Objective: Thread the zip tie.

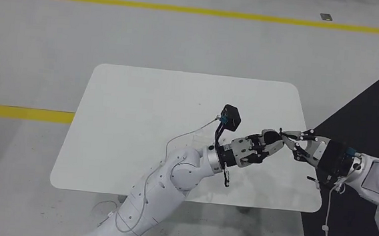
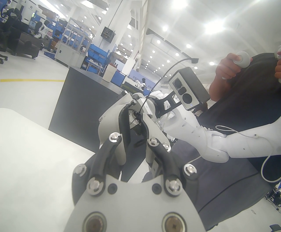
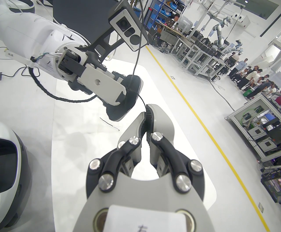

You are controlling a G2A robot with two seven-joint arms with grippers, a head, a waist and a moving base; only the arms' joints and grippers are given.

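right gripper (image 3: 146,109): clamped on the tail of zip tie (image 3: 135,63), at the very tip
left gripper (image 2: 135,116): nose to nose with right, around the strap; clenched or slack, cannot tell
zip tie: from right tip across to left, then up above it
step, likely feeding the tail: keep tips aligned, push slowly, avoid buckling

Zip tie (image 3: 143,101) — in right hand (image 3: 146,111)

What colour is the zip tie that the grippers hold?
Black; the thin plastic zip tie shows best in the right wrist view.
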